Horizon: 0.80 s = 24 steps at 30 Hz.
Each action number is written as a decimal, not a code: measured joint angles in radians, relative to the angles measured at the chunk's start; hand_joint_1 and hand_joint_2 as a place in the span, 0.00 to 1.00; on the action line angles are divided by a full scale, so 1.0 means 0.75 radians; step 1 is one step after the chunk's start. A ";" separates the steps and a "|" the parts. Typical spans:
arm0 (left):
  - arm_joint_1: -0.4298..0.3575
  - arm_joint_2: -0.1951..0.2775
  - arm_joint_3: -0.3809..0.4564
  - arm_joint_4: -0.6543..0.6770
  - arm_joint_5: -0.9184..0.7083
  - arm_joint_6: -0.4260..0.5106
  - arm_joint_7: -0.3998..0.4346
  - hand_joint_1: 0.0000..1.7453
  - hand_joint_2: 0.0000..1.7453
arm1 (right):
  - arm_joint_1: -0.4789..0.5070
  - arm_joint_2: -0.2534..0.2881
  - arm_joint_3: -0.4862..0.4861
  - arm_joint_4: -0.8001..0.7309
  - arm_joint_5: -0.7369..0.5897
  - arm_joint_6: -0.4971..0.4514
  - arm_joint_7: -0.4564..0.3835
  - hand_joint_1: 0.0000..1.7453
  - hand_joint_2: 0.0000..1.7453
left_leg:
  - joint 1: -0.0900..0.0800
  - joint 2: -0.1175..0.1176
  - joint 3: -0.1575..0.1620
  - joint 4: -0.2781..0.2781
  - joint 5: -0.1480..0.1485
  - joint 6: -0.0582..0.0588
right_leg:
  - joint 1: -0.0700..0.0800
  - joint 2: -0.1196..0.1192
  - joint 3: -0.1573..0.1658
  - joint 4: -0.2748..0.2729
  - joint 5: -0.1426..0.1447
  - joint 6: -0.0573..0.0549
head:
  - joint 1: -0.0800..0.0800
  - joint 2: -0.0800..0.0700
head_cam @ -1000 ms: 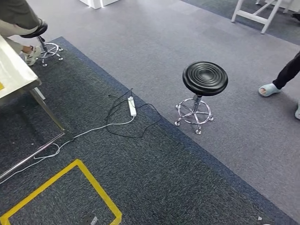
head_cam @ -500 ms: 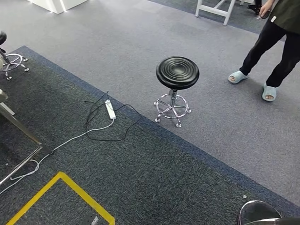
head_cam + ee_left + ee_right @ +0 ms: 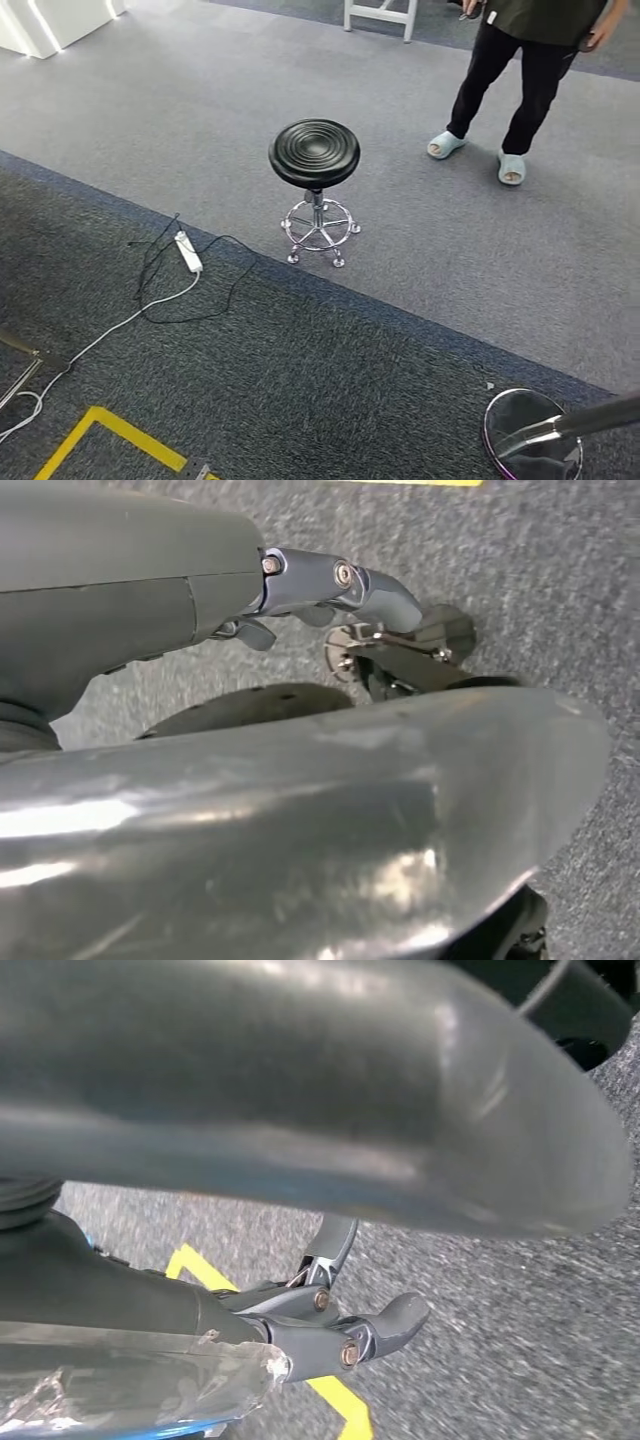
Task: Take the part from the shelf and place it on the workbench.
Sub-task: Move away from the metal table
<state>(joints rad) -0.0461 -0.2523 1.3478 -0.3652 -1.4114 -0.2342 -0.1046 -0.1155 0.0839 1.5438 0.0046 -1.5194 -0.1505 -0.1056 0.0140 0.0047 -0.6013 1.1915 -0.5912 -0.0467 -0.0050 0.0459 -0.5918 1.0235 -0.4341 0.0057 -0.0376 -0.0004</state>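
Part location: cannot tell, and the same goes for the shelf and the surface it has to go to. The head view looks down at carpet: a black round stool point(image 3: 315, 153) on a chrome wheeled base stands on the lighter grey strip. A white power strip point(image 3: 189, 251) with loose black and white cable lies on the darker carpet near it. There is a yellow floor marking point(image 3: 113, 435) at the near edge and a shiny round stand base point(image 3: 532, 435) at the near right. A person point(image 3: 521, 60) in dark trousers and pale slippers stands beyond the stool, well apart from the robot. The left hand point(image 3: 340, 585) hangs over the carpet with fingers stretched out and apart, nothing in it. The right hand point(image 3: 332, 1325) is the same, fingers extended and empty, with yellow marking beneath it. My read: this is the transit step, with pick and place both not yet done. Handling can't be judged yet since the part's size, material and finish are unknown. Until it's visible I'd assume it is rigid, of unknown weight and possibly smooth. Plan to wrap the fingers round its middle, near the likely balance point, and not pinch at an edge. Test the hold with a small lift off the shelf before carrying. Trip risk while walking: the cable and the stool.
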 joint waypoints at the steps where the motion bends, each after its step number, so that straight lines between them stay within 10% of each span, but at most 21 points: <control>1: 0.001 0.001 0.000 0.000 -0.002 0.000 0.000 0.00 0.00 | 0.000 0.000 0.000 0.000 0.002 0.000 0.001 0.00 0.00 | -0.002 -0.036 0.017 -0.064 0.045 0.009 | 0.003 0.036 -0.002 0.003 0.002 0.005 | 0.000 0.000; 3: -0.001 0.003 0.000 -0.001 -0.005 0.000 -0.001 0.00 0.00 | 0.000 0.000 0.000 0.000 0.013 -0.001 0.004 0.00 0.00 | -0.006 -0.092 0.076 -0.234 0.151 0.027 | 0.004 0.109 -0.010 0.003 0.006 0.019 | 0.000 0.000; 6: -0.005 0.004 -0.002 -0.002 -0.018 0.000 -0.012 0.00 0.00 | 0.008 0.000 0.000 0.000 0.031 -0.007 0.010 0.00 0.00 | -0.009 -0.077 0.096 -0.279 0.163 0.050 | -0.002 0.134 -0.022 -0.003 0.008 0.041 | 0.000 0.000; 10: 0.002 0.007 -0.004 -0.002 -0.028 0.001 -0.029 0.00 0.00 | 0.009 -0.002 0.000 0.000 0.033 -0.014 0.007 0.00 0.00 | -0.008 -0.005 0.099 -0.290 0.176 0.073 | 0.000 -0.021 -0.123 0.224 -0.131 0.061 | 0.015 0.000; 12: 0.008 0.012 -0.003 -0.002 -0.028 0.000 -0.028 0.00 0.00 | 0.006 -0.004 0.000 0.000 0.028 -0.017 -0.001 0.00 0.00 | -0.009 0.037 0.099 -0.289 0.173 0.073 | -0.005 -0.048 -0.183 0.360 -0.189 0.072 | 0.015 0.000; 16: 0.008 0.018 -0.003 -0.002 -0.028 -0.001 -0.028 0.00 0.00 | 0.009 -0.012 0.000 0.000 0.015 -0.025 -0.009 0.00 0.00 | -0.010 0.102 0.115 -0.287 0.158 0.053 | -0.015 -0.121 -0.047 0.132 -0.070 0.083 | 0.017 0.000; 18: 0.009 0.023 -0.003 -0.002 -0.030 -0.002 -0.029 0.00 0.00 | 0.002 -0.014 0.000 -0.001 0.012 -0.024 -0.011 0.00 0.00 | -0.017 0.127 0.127 -0.284 0.145 0.035 | -0.016 -0.170 0.014 0.025 -0.031 0.072 | 0.015 0.000; 21: 0.005 0.027 -0.004 -0.002 -0.033 -0.007 -0.036 0.00 0.00 | -0.001 -0.016 0.000 -0.001 0.008 -0.016 -0.009 0.00 0.00 | -0.013 0.160 0.144 -0.288 0.136 0.013 | -0.010 -0.134 0.013 0.013 -0.024 0.040 | 0.009 0.000; 24: 0.002 0.026 -0.005 -0.002 -0.035 -0.010 -0.048 0.00 0.00 | 0.000 -0.017 0.000 0.000 0.007 -0.012 -0.005 0.00 0.00 | -0.003 0.073 0.097 -0.173 0.055 -0.002 | -0.011 -0.082 0.009 0.007 -0.015 0.012 | 0.004 0.000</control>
<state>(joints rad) -0.0450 -0.2326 1.3443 -0.3670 -1.4373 -0.2414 -0.1404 -0.1157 0.0710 1.5438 0.0046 -1.5142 -0.1592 -0.1095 0.0114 0.0596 -0.5287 1.0617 -0.5503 -0.0480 -0.0130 -0.0158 -0.5850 1.0285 -0.4454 0.0145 -0.0345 -0.0004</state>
